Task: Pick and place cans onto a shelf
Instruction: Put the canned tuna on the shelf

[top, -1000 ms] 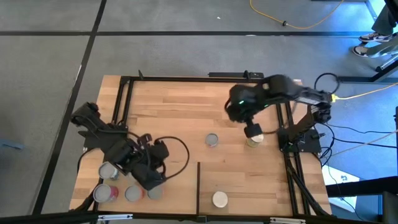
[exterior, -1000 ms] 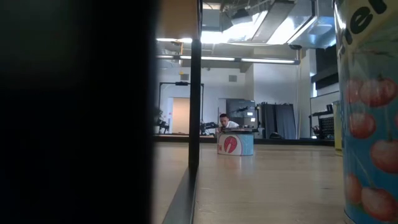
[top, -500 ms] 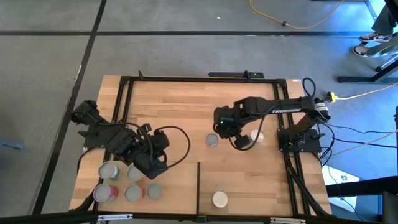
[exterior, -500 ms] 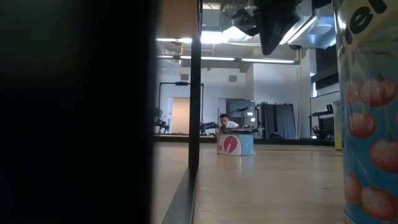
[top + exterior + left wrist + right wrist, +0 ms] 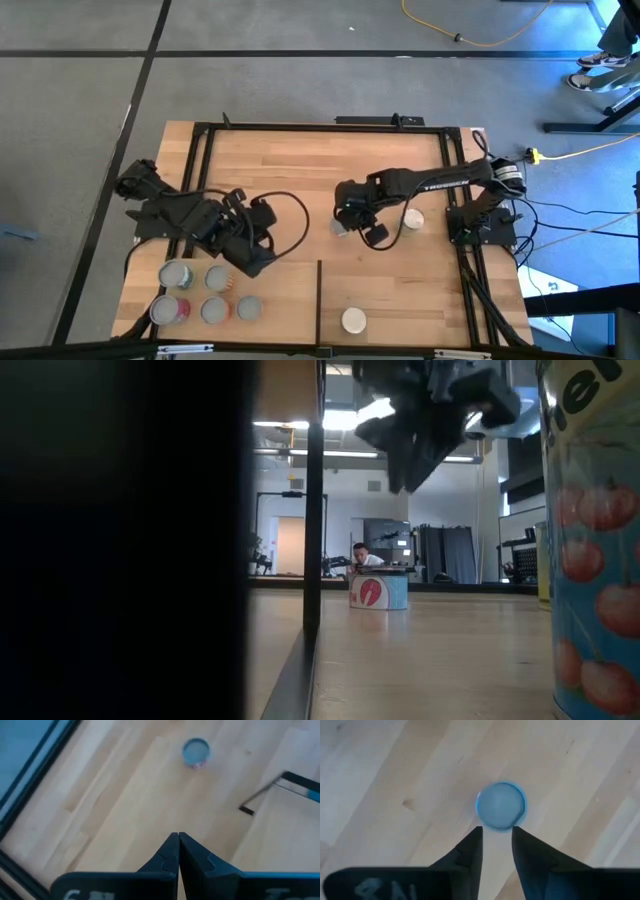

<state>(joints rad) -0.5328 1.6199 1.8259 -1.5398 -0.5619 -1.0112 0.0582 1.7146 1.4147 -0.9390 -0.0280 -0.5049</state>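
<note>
Since a second ago, right jaws (image 5: pixel 372 233) swung to the middle can (image 5: pixel 500 805), slightly parted; left jaws (image 5: pixel 178 851) closed, empty. Cans remain unplaced.

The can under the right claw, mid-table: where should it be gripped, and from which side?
Grip the can across its round side wall, coming straight down from above. It stands upright with its flat silver lid facing up, and nothing crowds it. The right claw hangs above it, fingers slightly apart but narrower than the lid, so they would probably need to open wider before descending.
</note>
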